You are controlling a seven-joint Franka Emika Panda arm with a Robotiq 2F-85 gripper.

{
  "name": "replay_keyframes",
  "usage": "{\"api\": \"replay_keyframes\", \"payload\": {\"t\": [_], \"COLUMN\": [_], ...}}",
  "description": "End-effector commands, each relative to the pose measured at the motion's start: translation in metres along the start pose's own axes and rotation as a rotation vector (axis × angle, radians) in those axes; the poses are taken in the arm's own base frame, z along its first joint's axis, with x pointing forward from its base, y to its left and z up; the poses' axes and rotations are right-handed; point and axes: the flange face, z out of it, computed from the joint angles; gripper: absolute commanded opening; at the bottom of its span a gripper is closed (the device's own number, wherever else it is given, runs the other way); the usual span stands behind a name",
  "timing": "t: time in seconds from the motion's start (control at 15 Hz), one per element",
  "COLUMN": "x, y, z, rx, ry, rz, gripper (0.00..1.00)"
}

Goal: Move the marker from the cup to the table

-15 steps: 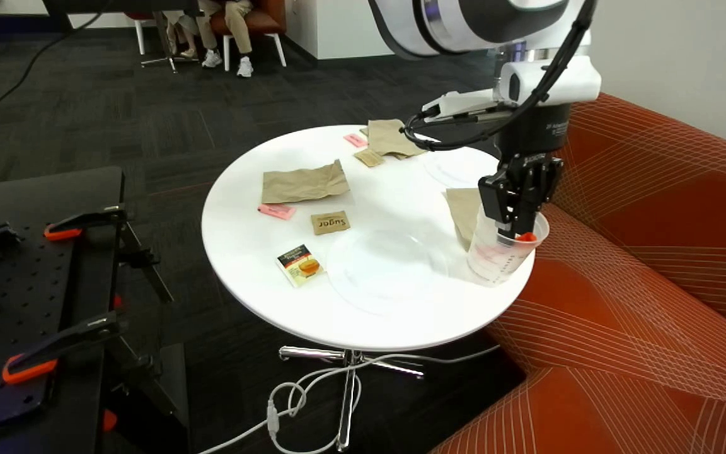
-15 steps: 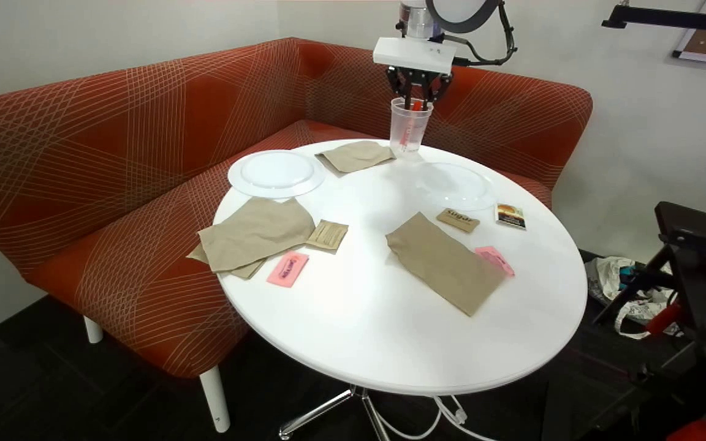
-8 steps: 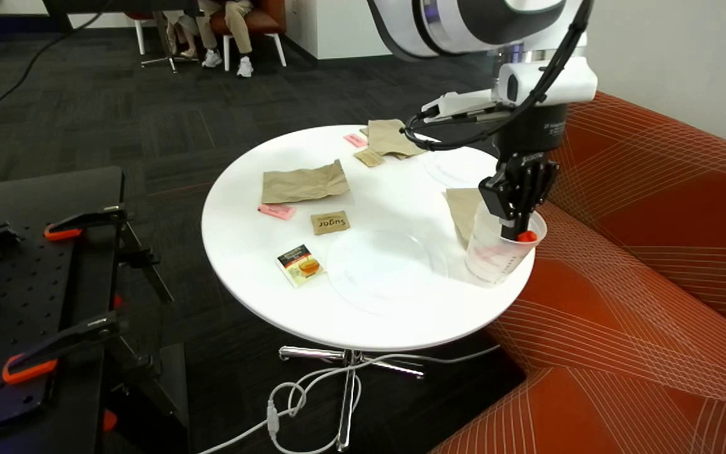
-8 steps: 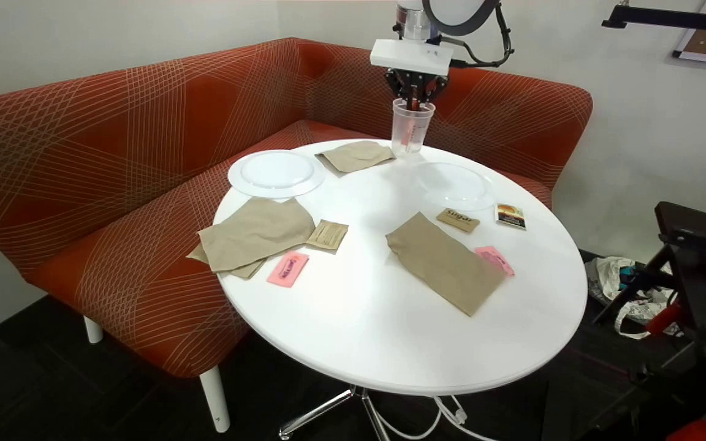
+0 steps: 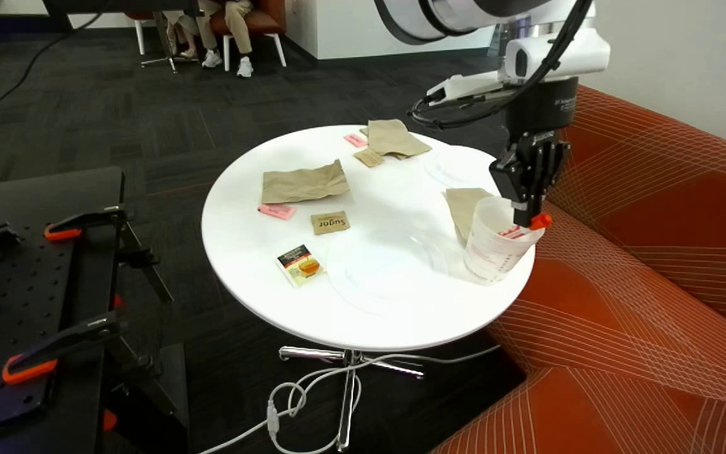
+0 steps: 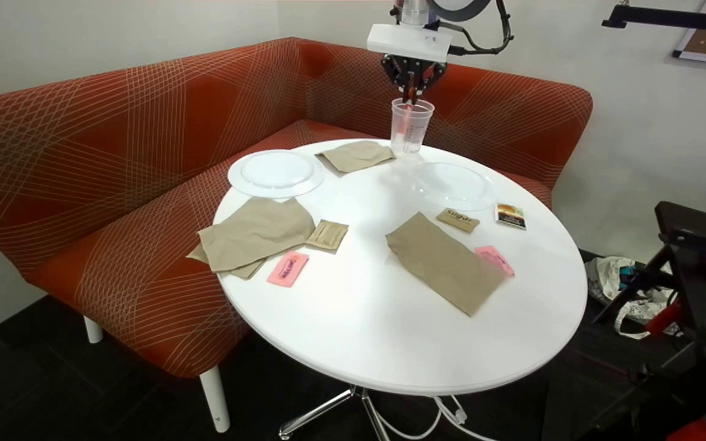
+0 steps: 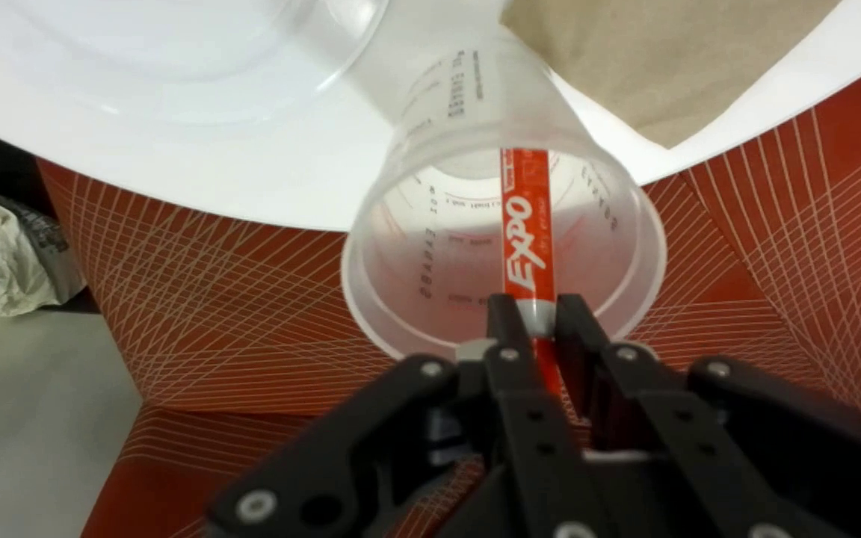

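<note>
- I have one marker point(image 7: 526, 217), red with white EXPO lettering. It leans, its lower part inside the cup point(image 5: 492, 249), its red upper end sticking out above the rim.
- One cup, translucent with printed markings, stands near the edge of the round white table point(image 6: 353, 331), just beside a brown paper piece point(image 6: 356, 157).
- Brown paper lies in three spots on my one table: that piece by the cup, a second piece point(image 6: 445, 263) well apart from it, and a pile point(image 6: 258, 236) at the edge showing at least two layers. I cannot tell how many layers in all.
- Two plates: one plate point(image 6: 276, 173) between the pile and the first paper piece, the other plate point(image 6: 454, 184) near the cup.
- Five small packets: two brown, the Sugar packet point(image 6: 458, 220) and a brown packet point(image 6: 327, 236) beside the pile; two pink, a pink packet point(image 6: 288, 269) and another partly hidden by the second piece; and one dark-and-yellow packet point(image 5: 300, 265).
- One orange-red striped sofa point(image 6: 151, 135) runs around the table.
- My single gripper point(image 7: 537, 317) has its two fingers drawn in to the marker's width, pinching it from both sides near the white band.
- The fingertips sit at about rim height in both exterior views. I cannot tell whether they touch the cup, nor whether the marker's lower end does.
</note>
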Motion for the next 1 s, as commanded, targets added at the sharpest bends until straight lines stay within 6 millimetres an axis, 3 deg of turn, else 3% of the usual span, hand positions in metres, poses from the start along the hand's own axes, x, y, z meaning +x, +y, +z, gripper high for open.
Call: {"api": "replay_keyframes", "payload": {"t": [0.0,0.33,0.6,0.93], "x": [0.008,0.017,0.019,-0.005], "y": [0.007,0.007,0.020,0.036], "z": [-0.038,-0.089,-0.132,-0.173], "rx": [0.023,0.073,0.106,0.147], "ry": [0.044,0.056,0.082,0.084], "rz": [-0.002,-0.004,-0.042,-0.133], "gripper": [0.04,0.04,0.04,0.04]}}
